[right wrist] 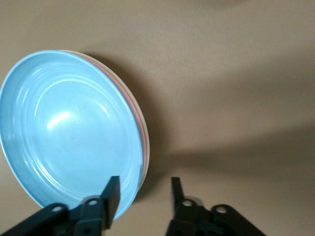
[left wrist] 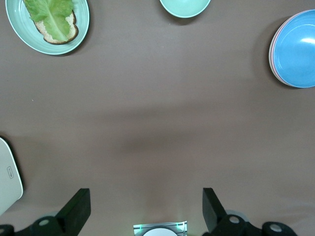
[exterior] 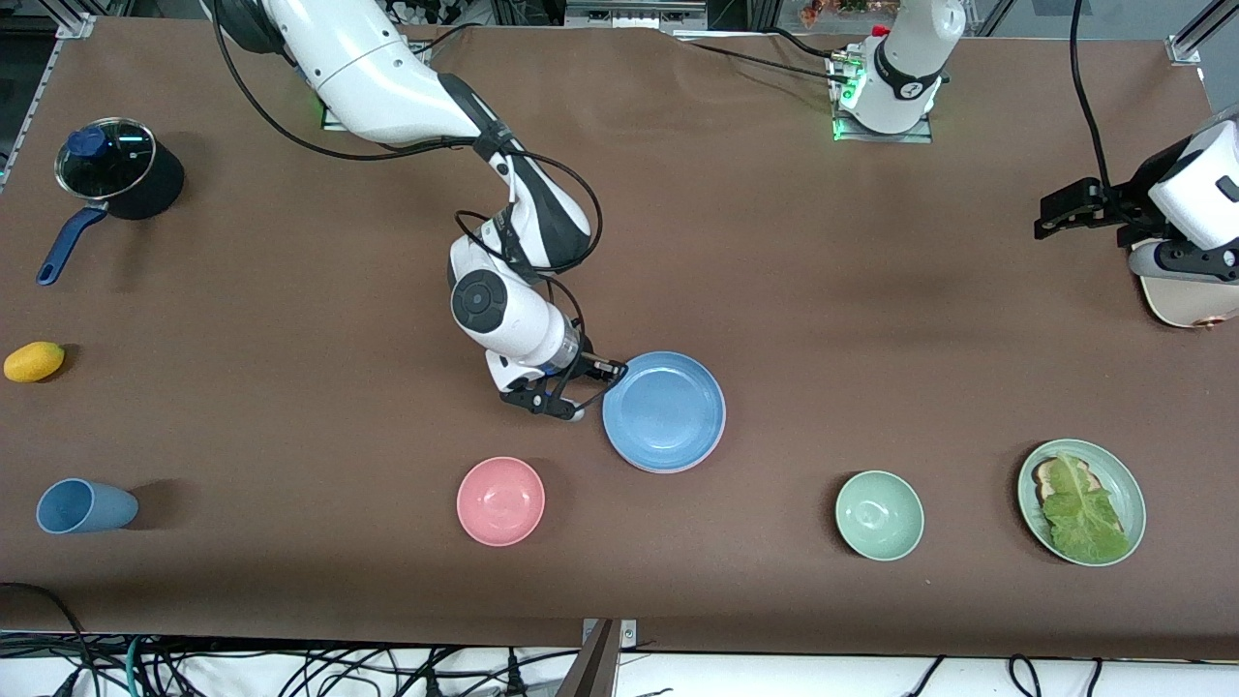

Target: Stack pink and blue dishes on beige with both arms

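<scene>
Straddling the rim of the blue plate [right wrist: 69, 137] atop the pink plate [right wrist: 139, 129] and beige plate [right wrist: 143, 147] mid-bench, the right end effector [right wrist: 141, 192] stands part-open, risking dragging the stack askew if withdrawn sideways; the left end effector [left wrist: 145, 209] waits wide apart over bare bench near the toaster [exterior: 1186, 300].

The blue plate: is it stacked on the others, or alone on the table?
Stacked: pink and beige rims show under the blue plate.

Under the round glossy blue plate [right wrist: 69, 132] you see only thin edges of the pink plate [right wrist: 139, 123] and beige plate [right wrist: 146, 162]. The boxy cream toaster [exterior: 1186, 305] sits half hidden beneath the left arm, cut off at the frame's edge.
</scene>
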Controlling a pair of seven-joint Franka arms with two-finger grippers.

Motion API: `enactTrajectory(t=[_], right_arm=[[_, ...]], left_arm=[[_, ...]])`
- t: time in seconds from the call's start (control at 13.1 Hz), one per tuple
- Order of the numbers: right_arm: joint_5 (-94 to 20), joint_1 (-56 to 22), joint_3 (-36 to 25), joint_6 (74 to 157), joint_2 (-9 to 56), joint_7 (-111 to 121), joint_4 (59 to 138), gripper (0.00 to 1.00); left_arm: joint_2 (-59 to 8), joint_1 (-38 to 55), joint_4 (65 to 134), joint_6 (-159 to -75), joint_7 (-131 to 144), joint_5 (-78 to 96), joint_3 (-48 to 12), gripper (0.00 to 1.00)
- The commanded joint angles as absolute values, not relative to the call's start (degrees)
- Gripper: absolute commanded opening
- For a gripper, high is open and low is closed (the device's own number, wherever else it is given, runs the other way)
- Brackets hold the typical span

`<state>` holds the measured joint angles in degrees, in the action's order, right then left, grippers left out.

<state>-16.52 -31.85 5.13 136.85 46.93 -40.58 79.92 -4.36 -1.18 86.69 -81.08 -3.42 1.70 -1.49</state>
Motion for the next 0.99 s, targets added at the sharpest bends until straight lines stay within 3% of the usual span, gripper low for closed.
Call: enactTrajectory(t=[0.0,0.3,0.61,0.91], right_arm=[[-14.7,-32.3,3.0,134.4,44.3,-40.9,79.5,1.0],[-13.5,-32.3,-6.0,119.6,38.2,-36.1,79.5,1.0],[-13.7,-32.2,-18.1,103.0,33.0,-17.2,79.5,1.0],[-13.5,-32.3,-28.5,94.1,27.8,-14.0,79.3,1.0]], left_arm=[[-4.3,-1.1,86.7,-81.7,-3.1,2.3,-1.4,1.0],[-4.3,-1.1,86.7,-81.7,-3.1,2.3,-1.4,1.0],[-4.4,-1.1,86.7,-81.7,-3.1,2.3,-1.4,1.0],[-4.5,-1.1,86.7,-81.7,-3.1,2.3,-1.4,1.0]])
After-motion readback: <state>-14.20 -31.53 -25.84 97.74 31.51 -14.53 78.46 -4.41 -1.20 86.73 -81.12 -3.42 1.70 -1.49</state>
